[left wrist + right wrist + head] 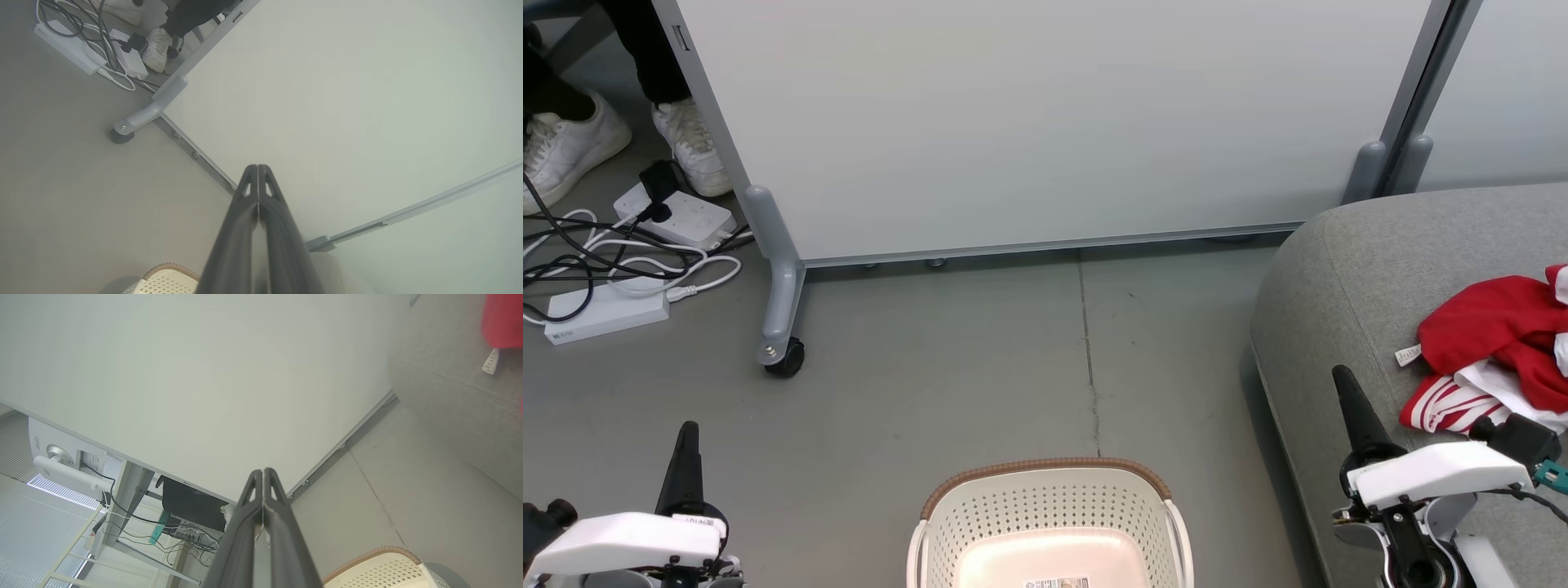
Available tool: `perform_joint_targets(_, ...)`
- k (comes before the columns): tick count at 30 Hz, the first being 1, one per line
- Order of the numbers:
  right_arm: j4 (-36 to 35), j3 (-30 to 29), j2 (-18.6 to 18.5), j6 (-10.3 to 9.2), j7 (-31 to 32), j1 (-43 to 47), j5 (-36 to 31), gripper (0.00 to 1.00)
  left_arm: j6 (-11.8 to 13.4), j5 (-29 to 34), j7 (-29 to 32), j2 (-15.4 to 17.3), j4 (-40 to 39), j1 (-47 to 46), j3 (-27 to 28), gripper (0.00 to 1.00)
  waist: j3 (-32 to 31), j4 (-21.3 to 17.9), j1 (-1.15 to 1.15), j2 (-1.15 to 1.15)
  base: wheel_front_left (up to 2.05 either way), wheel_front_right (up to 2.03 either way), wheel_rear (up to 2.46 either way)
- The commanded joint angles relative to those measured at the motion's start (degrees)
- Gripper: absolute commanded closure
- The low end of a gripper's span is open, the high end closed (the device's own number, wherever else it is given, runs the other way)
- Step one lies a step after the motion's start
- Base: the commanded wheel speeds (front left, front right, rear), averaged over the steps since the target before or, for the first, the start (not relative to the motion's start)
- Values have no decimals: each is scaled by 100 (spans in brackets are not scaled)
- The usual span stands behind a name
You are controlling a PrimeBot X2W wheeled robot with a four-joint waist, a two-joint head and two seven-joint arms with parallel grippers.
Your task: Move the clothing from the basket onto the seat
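The left tool (689,437) has its two dark fingers pressed flat together, holding nothing, pointing away over the grey floor (947,384) at the near left; the right tool (1343,384) is likewise closed tight and empty, its tip over the near-left edge of the seat (1339,269); between the two, at the near middle, stands the basket (1045,468), cream-white with perforated walls, a brown woven-look rim and white side handles, its pale bottom and a small label showing, its near part cut off by the frame; the clothing (1494,327) lies on the seat, to the right of the right tool and just beyond it, a rumpled heap well apart from the basket; the bright red garment sits on top and farther back, its long axis running roughly left to right and passing out of the right edge of the head view, with a small white tag (1407,355) sticking out to the left; the red-and-white striped piece (1445,404) pokes out from under it at the near left, its stripes running left to right; the seat is grey fabric with a rounded corner; beyond, a pale partition (1045,122) stands on a castor (786,358); at the far left lie power strips (605,314), tangled cables, and a person's white shoes (690,147).
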Motion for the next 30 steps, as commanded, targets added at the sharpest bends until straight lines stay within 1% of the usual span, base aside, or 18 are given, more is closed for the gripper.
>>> perform_joint_targets(1,-5,-6,-49,9,23,-164,142,100,-44,-114,32,33,-36,-180,77,100,4,-3,0,0,0,0,0)
perform_joint_targets(30,444,129,-72,12,173,-727,1800,100,-270,-1493,535,-175,145,-606,634,100,114,-106,0,0,0,0,0)
